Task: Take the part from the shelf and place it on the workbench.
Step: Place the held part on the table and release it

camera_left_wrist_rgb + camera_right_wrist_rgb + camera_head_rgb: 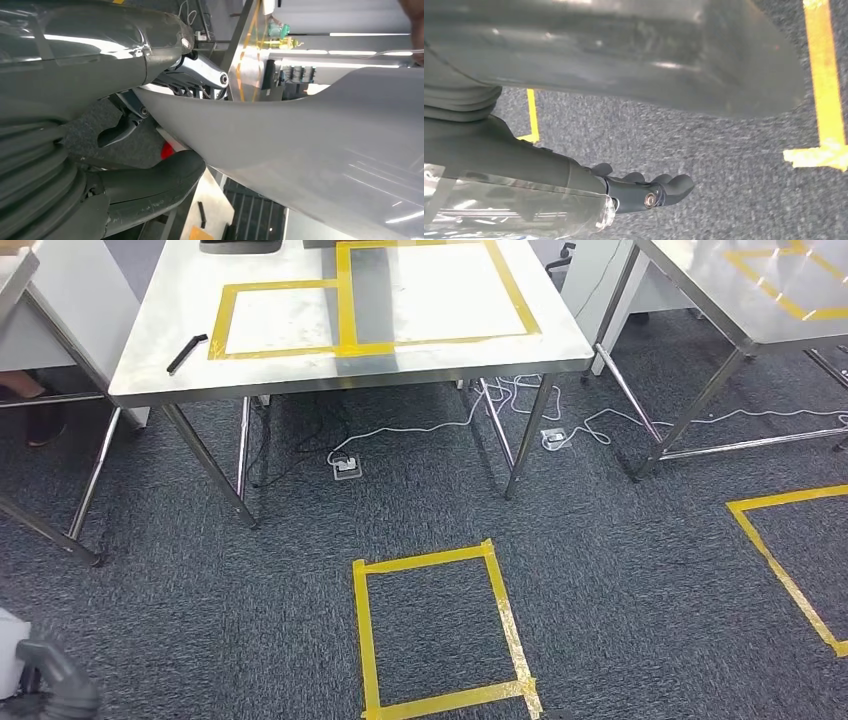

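Ahead, the workbench (350,360) carries yellow tape rectangles (385,300); a slim black part (187,352) lies near its left edge, just outside the tape. My left hand (150,185) holds a large grey part at its edge, though I cannot tell its finger spread. My right hand (644,192) hangs over grey carpet (724,165), fingers curled, holding nothing.

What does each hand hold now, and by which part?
The left hand grips a large grey part at its edge. The right hand holds nothing.
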Robot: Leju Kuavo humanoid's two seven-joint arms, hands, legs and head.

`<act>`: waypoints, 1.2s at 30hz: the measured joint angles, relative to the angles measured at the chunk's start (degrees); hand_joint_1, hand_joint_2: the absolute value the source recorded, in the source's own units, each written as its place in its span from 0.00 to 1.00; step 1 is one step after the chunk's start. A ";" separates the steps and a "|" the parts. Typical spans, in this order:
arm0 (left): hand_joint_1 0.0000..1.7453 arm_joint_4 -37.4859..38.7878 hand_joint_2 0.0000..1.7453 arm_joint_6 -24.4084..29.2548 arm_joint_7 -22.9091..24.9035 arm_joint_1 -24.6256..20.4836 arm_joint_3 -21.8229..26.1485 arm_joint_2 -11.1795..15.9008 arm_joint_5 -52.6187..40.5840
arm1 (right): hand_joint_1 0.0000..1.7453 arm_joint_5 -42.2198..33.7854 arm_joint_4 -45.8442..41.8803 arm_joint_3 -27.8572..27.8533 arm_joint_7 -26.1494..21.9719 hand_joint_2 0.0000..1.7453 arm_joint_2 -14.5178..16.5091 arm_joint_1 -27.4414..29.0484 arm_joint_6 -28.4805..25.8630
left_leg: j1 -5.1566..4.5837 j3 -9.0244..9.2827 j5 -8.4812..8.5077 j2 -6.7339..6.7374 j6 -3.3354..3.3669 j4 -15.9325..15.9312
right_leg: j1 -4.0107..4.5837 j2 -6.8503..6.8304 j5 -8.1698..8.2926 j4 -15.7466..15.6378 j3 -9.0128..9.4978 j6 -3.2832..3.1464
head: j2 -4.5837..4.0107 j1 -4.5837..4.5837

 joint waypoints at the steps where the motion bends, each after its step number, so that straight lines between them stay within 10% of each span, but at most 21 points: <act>1: 1.00 0.00 1.00 0.00 0.00 0.01 0.01 0.00 0.00 | 0.00 0.00 0.01 -0.01 -0.01 0.00 0.01 -0.12 0.04 | 0.05 -0.15 0.13 -0.07 -0.27 -0.01 | 0.14 0.11 0.10 -1.14 0.38 -0.23 | 0.01 0.00; 5: 1.00 -0.09 1.00 0.00 0.00 0.01 0.04 0.02 -0.05 | 0.00 0.00 0.04 -0.01 -0.03 0.00 0.12 -0.35 0.13 | 0.10 -0.91 -0.83 1.86 -1.47 0.72 | -0.18 -0.05 1.17 -3.19 0.65 -0.41 | -0.01 -0.27; 10: 1.00 0.02 1.00 0.00 0.00 -0.06 0.07 0.06 -0.02 | 0.00 0.00 0.04 -0.01 -0.04 0.00 0.04 0.03 0.27 | 1.00 -6.61 -7.97 3.47 -2.88 14.42 | -0.38 -0.59 1.99 -3.68 0.00 -0.41 | 0.01 -2.01; 14: 1.00 0.04 1.00 0.00 0.00 -0.09 0.13 0.12 0.04 | 0.00 0.00 0.07 -0.04 -0.04 0.00 0.04 0.27 0.57 | 1.53 -0.31 -2.42 3.86 -3.62 4.21 | -0.77 -0.78 1.67 -2.80 -0.19 0.42 | 0.00 -2.50; 20: 1.00 0.03 1.00 0.00 0.00 -0.02 -0.19 0.42 0.97 | 0.00 0.01 0.05 -0.11 -0.37 0.00 -0.01 0.65 0.77 | 1.31 1.52 -1.75 3.69 -1.36 -0.02 | -0.74 -0.76 0.77 -1.17 -0.96 2.42 | 0.00 -2.24; 24: 1.00 0.15 1.00 -0.02 0.00 -0.01 -1.27 1.22 0.89 | 0.00 0.00 0.06 -0.11 -0.97 0.00 -0.03 1.07 1.23 | 1.06 1.36 -1.74 3.25 -0.47 -0.13 | -0.84 -0.68 -5.50 11.18 -6.30 2.94 | -0.01 -1.25; 27: 1.00 0.42 1.00 -0.02 0.00 0.01 -1.93 1.82 -1.32 | 0.00 0.01 0.05 -0.11 -1.04 0.00 -0.16 1.69 1.72 | 0.50 1.70 -1.95 2.72 -0.14 -0.12 | -0.61 -0.60 -4.24 13.40 -7.62 2.10 | 0.00 -0.72; 30: 1.00 0.46 1.00 -0.02 0.00 0.00 -2.57 2.13 -2.39 | 0.00 0.00 0.07 -0.11 -1.04 0.00 -0.39 1.79 1.92 | 0.11 2.15 -2.28 2.37 -0.06 -0.18 | 0.28 -0.56 1.15 2.79 -3.31 -0.08 | 0.01 -0.59; 32: 1.00 0.50 1.00 -0.02 0.00 0.03 -2.88 2.31 -2.49 | 0.00 0.00 0.11 -0.11 -1.04 0.00 -0.54 1.77 1.95 | 0.19 1.96 -2.39 2.24 -0.41 -0.25 | 0.76 -0.57 1.34 -0.54 -1.97 -1.09 | 0.01 -0.51; 36: 1.00 0.38 1.00 -0.01 0.00 0.06 -3.23 2.84 -2.82 | 0.00 0.02 0.13 -0.11 -1.04 0.00 -0.60 1.80 1.95 | 0.18 1.62 -3.53 2.71 -1.46 0.83 | 0.35 -0.59 1.47 -3.32 -0.26 -0.88 | 0.00 -0.41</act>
